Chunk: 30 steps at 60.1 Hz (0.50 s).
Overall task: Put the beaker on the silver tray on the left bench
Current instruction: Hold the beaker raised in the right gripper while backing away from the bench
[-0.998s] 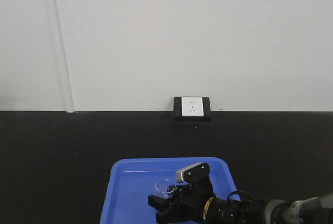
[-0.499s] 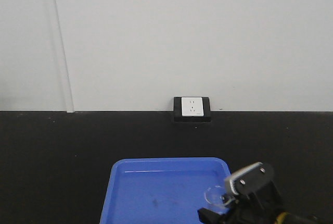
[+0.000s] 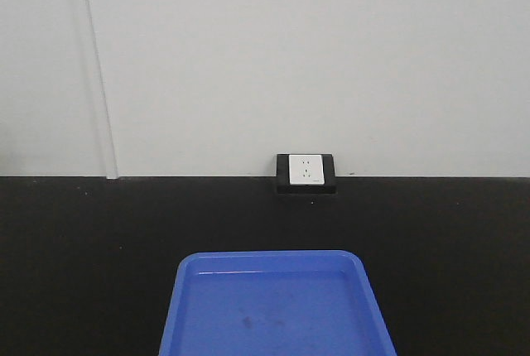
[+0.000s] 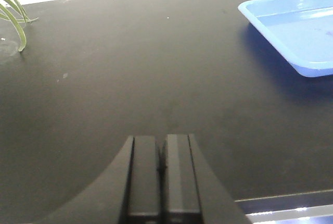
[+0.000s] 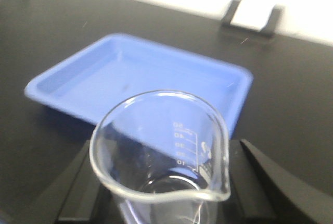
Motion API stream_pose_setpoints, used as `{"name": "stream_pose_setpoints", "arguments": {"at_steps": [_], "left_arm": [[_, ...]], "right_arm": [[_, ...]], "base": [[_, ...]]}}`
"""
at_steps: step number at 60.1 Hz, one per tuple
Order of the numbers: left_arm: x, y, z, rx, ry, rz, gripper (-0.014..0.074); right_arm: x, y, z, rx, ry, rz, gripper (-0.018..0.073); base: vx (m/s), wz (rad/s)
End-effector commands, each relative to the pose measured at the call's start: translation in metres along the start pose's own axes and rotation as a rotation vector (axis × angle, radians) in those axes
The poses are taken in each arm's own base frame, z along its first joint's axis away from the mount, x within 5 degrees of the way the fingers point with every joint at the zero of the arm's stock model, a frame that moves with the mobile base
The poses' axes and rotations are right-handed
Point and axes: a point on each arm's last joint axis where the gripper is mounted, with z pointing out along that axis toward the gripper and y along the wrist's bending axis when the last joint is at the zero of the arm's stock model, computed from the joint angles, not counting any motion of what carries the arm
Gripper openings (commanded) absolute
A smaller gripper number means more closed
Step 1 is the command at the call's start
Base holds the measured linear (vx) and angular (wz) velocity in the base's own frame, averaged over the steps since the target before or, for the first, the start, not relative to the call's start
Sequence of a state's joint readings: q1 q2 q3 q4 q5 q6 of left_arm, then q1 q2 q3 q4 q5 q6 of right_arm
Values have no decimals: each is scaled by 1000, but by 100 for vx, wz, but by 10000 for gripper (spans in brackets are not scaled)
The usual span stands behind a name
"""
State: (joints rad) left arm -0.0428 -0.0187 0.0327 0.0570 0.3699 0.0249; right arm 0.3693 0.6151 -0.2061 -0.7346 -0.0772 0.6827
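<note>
The small clear glass beaker (image 5: 161,151) with printed graduation marks fills the near part of the right wrist view, its spout toward the camera. My right gripper (image 5: 165,148) is shut on it, one black finger (image 5: 78,182) on each side, and holds it in front of the blue tray's near edge. In the left wrist view my left gripper (image 4: 162,140) hovers over bare black counter with its two fingers pressed together and nothing between them. Neither gripper nor the beaker shows in the front view. The silver tray and the left bench are out of view.
A bright blue plastic tray (image 3: 277,306) (image 4: 296,31) (image 5: 140,78) lies on the black counter (image 3: 91,248). A wall outlet (image 3: 305,172) sits behind it. Green plant leaves (image 4: 13,10) hang at the far left. The counter's white edge trim (image 4: 281,206) runs below my left gripper.
In the front view my right gripper, shut on the beaker, moved from over the blue tray to the right and then out of the bottom of the frame.
</note>
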Motion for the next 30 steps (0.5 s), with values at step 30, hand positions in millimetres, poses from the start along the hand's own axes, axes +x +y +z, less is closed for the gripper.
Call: {"name": "stream_pose_setpoints", "arguments": {"at_steps": [30], "left_arm": [[-1,-1,2,7,-63,-2,1]], "right_arm": [[-15,-3,-17,39,-101,0,-13]], "base": [[0,0]]}}
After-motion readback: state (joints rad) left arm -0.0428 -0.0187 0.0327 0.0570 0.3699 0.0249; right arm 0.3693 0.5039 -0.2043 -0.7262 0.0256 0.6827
